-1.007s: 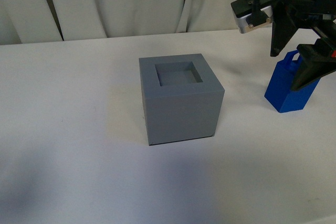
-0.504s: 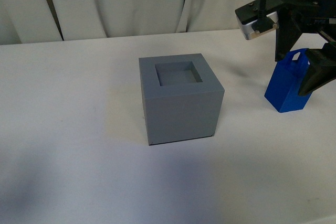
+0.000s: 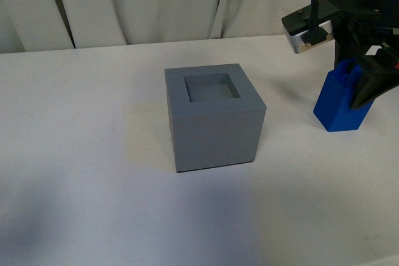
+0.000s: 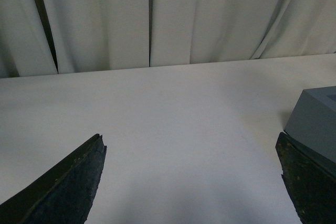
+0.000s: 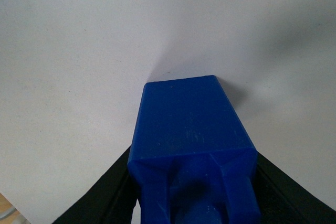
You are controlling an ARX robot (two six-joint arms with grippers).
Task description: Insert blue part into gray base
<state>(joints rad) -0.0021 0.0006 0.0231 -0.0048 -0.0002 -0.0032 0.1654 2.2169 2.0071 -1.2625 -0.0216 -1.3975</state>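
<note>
The gray base (image 3: 215, 119) sits on the white table (image 3: 81, 154) near the middle of the scene, its square recess facing up and holding nothing. The blue part (image 3: 338, 107) stands upright on the table well to the right of the base, apart from it, near the right edge of the front view. The right gripper (image 3: 360, 70) reaches down from above over the top of the blue part, and its dark fingers (image 3: 373, 82) flank the part's tapered upper end. In the right wrist view the blue part (image 5: 191, 129) fills the space between the two black fingers (image 5: 107, 200), which lie against its sides, so the grip is closed on it while its bottom rests on the table. The left gripper (image 4: 190, 150) shows only in its own wrist view, its fingers (image 4: 68, 187) spread wide with nothing between them, over bare table, with a corner of the gray base (image 4: 315, 121) close to one fingertip. A pale curtain (image 3: 156, 1) hangs behind the table's far edge.
</note>
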